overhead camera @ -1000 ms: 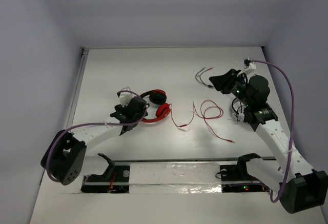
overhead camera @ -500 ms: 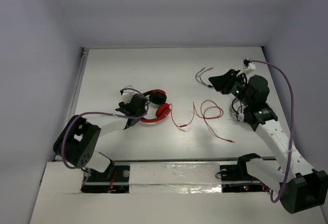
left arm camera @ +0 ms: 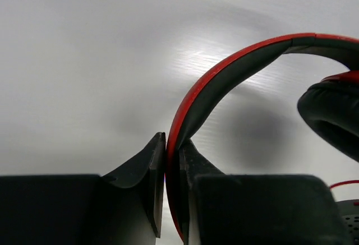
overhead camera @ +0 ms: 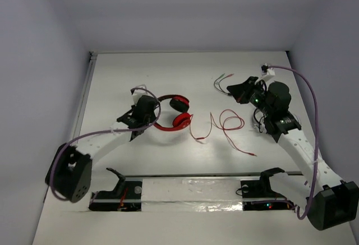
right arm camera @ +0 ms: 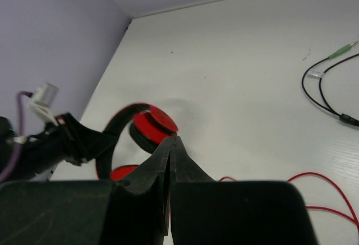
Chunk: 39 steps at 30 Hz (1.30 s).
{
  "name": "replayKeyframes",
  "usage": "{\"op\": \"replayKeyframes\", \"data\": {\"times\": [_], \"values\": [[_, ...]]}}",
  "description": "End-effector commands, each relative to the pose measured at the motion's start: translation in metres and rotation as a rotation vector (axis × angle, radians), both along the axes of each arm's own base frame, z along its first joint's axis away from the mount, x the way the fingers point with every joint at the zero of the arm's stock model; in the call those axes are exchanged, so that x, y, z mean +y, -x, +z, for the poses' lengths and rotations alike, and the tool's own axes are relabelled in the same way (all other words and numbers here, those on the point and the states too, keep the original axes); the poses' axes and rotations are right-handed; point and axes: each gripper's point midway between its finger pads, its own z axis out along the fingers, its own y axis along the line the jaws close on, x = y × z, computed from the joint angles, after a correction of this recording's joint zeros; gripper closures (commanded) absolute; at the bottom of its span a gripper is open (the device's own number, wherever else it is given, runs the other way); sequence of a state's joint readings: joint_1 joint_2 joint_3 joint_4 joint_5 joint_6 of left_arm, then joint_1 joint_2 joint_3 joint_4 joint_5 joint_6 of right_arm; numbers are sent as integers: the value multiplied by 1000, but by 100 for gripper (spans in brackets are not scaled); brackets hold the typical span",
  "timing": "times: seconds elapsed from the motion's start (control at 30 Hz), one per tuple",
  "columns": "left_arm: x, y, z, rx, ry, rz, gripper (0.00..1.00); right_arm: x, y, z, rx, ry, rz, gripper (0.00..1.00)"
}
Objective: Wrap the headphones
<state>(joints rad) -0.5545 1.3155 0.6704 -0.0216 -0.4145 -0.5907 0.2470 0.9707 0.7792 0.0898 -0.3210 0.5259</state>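
Observation:
The red headphones (overhead camera: 175,114) are held just above the middle of the white table, their black-lined headband arching left. My left gripper (overhead camera: 152,112) is shut on the headband (left arm camera: 235,71), which runs up between the two black fingers; a black ear pad (left arm camera: 331,116) shows at the right. The thin red cable (overhead camera: 224,124) trails in loops to the right of the cups and ends at a plug (overhead camera: 255,155). My right gripper (overhead camera: 233,89) hovers at the back right, shut with nothing in it, and its view looks across at the headphones (right arm camera: 148,130).
A thin dark cable with green and red plugs (overhead camera: 223,82) lies at the back right, just left of my right gripper, and shows also in the right wrist view as a dark cable (right arm camera: 325,85). Pale walls close the table on three sides. A foil-covered rail (overhead camera: 190,189) crosses the near edge.
My left gripper closed on the headband and the headphones shifted slightly right and up. The right gripper closed on nothing and stayed about where it was.

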Motion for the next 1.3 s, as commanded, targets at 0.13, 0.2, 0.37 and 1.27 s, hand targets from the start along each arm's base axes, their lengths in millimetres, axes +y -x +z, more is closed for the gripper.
{"op": "replayKeyframes", "data": {"times": [0.13, 0.2, 0.37, 1.27], "values": [[-24, -4, 204, -316, 126, -211, 100, 32, 0, 25, -118, 37, 143, 100], [-19, 0, 228, -317, 89, -254, 100, 37, 2, 27, -130, 55, 185, 99], [-19, -4, 297, -389, 87, -394, 100, 59, 15, 24, -149, 70, 340, 45], [-54, -36, 410, -575, 282, -559, 100, 81, 42, -22, -112, 99, 340, 19]]}}
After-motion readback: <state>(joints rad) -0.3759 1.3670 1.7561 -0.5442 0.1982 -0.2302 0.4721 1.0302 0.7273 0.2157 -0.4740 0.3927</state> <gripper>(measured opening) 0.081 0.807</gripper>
